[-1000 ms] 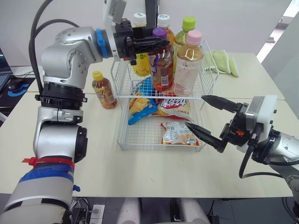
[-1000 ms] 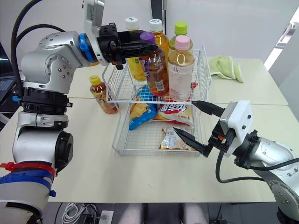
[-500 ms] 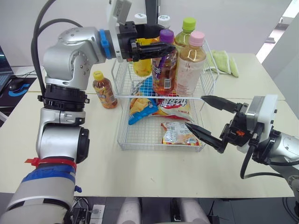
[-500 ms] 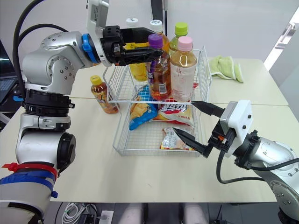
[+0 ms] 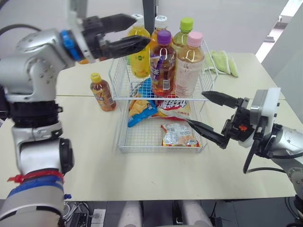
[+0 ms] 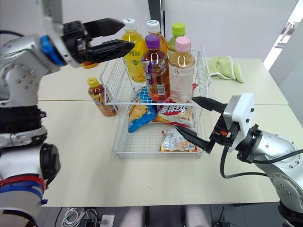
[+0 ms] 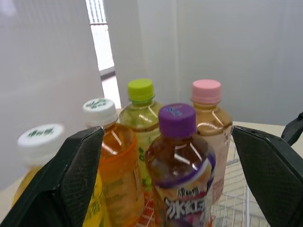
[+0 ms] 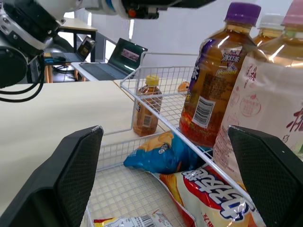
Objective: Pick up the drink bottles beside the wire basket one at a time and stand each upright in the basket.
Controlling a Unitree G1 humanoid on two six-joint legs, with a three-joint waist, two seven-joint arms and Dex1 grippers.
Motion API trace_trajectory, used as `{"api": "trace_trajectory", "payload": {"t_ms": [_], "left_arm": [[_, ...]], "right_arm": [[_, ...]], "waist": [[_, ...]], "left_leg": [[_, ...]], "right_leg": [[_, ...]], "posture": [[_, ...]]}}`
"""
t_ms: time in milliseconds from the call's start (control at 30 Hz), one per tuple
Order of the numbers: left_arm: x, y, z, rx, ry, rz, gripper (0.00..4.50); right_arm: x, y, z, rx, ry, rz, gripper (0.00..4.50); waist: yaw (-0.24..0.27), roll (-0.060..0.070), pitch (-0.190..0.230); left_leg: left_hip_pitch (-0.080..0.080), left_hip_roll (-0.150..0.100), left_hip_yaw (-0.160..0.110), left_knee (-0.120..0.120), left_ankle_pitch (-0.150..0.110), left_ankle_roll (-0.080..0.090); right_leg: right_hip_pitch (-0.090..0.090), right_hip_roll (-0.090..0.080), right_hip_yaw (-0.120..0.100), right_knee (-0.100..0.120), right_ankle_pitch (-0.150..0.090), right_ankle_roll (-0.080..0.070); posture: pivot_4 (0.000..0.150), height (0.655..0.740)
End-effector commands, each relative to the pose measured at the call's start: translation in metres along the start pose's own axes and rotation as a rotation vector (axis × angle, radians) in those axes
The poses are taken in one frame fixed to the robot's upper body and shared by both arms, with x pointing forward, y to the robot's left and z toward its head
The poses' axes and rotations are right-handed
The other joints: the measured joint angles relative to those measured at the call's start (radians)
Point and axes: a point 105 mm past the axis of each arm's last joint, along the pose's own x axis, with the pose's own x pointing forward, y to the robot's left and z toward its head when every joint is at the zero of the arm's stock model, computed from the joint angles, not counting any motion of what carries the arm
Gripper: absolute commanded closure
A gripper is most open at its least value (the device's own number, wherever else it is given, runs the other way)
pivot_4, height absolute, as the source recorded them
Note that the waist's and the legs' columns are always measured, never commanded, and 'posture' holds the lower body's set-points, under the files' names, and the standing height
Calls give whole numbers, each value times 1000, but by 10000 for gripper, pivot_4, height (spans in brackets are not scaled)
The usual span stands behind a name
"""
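left gripper (image 5: 142, 29) hangs apart and empty over the wire basket's (image 5: 161, 150) far left corner; right gripper (image 5: 195, 107), also apart, waits near right. yellow-capped bottle (image 5: 102, 92), seemingly the last outside, stands upright just left of the basket, below and nearer the left jaws.

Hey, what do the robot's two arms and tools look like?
Both arms are silver with black cables. The left tool sits past a blue ring; the right tool carries a white block. Each has two black pointed fingers.
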Motion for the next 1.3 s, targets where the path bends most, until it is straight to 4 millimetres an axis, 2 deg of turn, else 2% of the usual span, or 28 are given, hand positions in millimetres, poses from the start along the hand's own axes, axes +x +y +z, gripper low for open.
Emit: {"api": "trace_trajectory", "payload": {"t_ms": [33, 233, 367, 467, 667, 800, 933, 1100, 1300], "left_arm": [[-24, -5, 14, 32, -37, 62, 334], [-80, 1, -4, -13, -12, 272, 334], [-119, 1, -30, -41, 7, 421, 334], [-148, -2, -56, -49, 46, 548, 334], [-182, -23, -96, -82, 55, 723, 334], [-191, -37, -111, -93, 56, 797, 334], [-187, -42, -112, -91, 48, 812, 334], [-170, -36, -108, -78, 40, 793, 334], [-151, -15, -108, -51, 54, 772, 334]], "right_arm": [[1, 1, 14, -20, -69, 46, 0], [7, 9, 20, -12, -91, 205, 0], [14, 14, 20, 19, -74, 361, 0], [19, 12, 20, 15, -76, 431, 0], [27, 11, 24, 26, -107, 501, 0], [30, 10, 25, 31, -120, 517, 0], [32, 7, 24, 29, -122, 516, 0], [34, 7, 22, 26, -128, 497, 0], [32, 4, 21, 4, -116, 436, 0]], "waist": [[0, 0, 0], [0, 0, 0], [0, 0, 0], [0, 0, 0], [10, 0, 0], [22, 0, 0], [28, -1, -1], [28, -1, -1], [26, -1, -1]], "left_leg": [[0, 0, 0, 0, 0, 0], [1, 0, 0, 0, 0, 0], [2, 0, 1, 0, 0, 0], [2, 0, 1, 0, 0, 0], [2, 0, 1, 0, 0, 0], [2, 1, 1, 0, 0, 0], [2, 1, 1, 1, 0, 0], [2, 0, 1, 0, 0, 0], [2, 0, 0, 0, 0, 0]], "right_leg": [[0, 0, 0, 0, 0, 0], [0, -1, 0, 1, 0, 0], [0, -1, 0, 1, 0, 0], [0, -1, 0, 1, 0, 0], [1, -2, 1, 0, 0, -1], [1, -2, 0, 0, 0, -1], [1, -1, 0, -1, 0, -1], [1, -1, 0, 0, 0, -1], [1, -1, 0, 0, 0, -1]], "posture": [[1500, 7400], [1500, 7400], [1500, 7400], [1500, 7400], [1500, 7400], [1500, 7400], [1500, 7400], [1500, 7400], [1500, 7400]]}}
